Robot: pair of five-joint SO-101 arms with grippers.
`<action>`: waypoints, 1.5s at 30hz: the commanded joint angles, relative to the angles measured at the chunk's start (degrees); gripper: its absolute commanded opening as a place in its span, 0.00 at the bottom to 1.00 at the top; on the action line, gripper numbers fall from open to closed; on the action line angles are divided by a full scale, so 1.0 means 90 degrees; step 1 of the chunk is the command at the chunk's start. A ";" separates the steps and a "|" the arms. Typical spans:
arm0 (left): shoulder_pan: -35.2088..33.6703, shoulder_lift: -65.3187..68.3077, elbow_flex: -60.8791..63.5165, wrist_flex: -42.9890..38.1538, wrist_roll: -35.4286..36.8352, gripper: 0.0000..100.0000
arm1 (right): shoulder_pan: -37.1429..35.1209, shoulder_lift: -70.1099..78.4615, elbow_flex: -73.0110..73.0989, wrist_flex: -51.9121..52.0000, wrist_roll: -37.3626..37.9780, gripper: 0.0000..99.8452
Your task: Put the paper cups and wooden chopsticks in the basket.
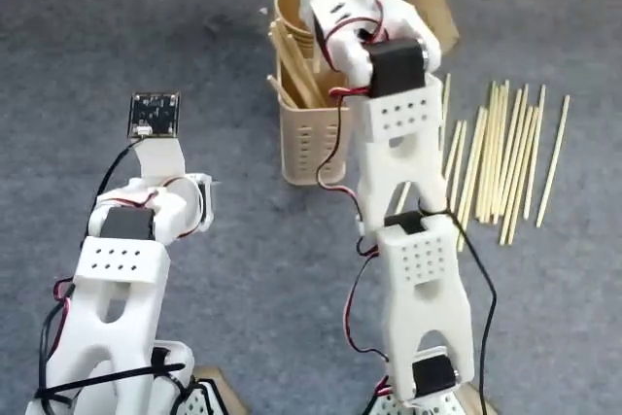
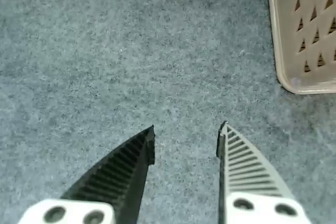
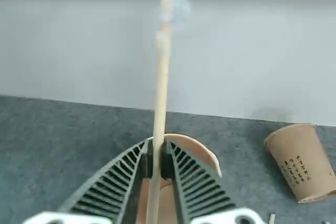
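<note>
Pinching a thin, stiff, light wooden chopstick (image 3: 163,77) upright over the beige perforated basket (image 1: 306,157), the right gripper (image 3: 157,148) grips low; smooth wood could pivot. Meanwhile the left gripper (image 2: 186,140) hangs open above the grey desk (image 2: 105,51).

Matt wooden chopsticks (image 1: 505,157), smooth plastic basket (image 1: 303,151), brown paper cup (image 3: 302,163), rough grey cloth (image 2: 105,51)

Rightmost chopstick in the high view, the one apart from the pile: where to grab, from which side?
Take the rightmost chopstick near mid-length, from straight above, jaws across its width. It lies flat on the table, so no side approach; the gap to the other loose chopsticks likely leaves room for a finger each side.
</note>
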 commanded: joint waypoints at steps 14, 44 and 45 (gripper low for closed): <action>0.0093 -0.0142 -0.0034 -0.0107 -0.0049 0.20 | -0.0171 -0.3062 -0.0816 0.2379 0.0918 0.00; 0.0435 -0.0142 0.0122 -0.0244 -0.0391 0.20 | -0.0190 -0.8825 0.9509 -0.0024 0.0479 0.00; 0.0435 -0.0142 0.0122 -0.0244 -0.0391 0.20 | -0.0063 -0.9040 1.0115 -0.1197 0.0469 0.00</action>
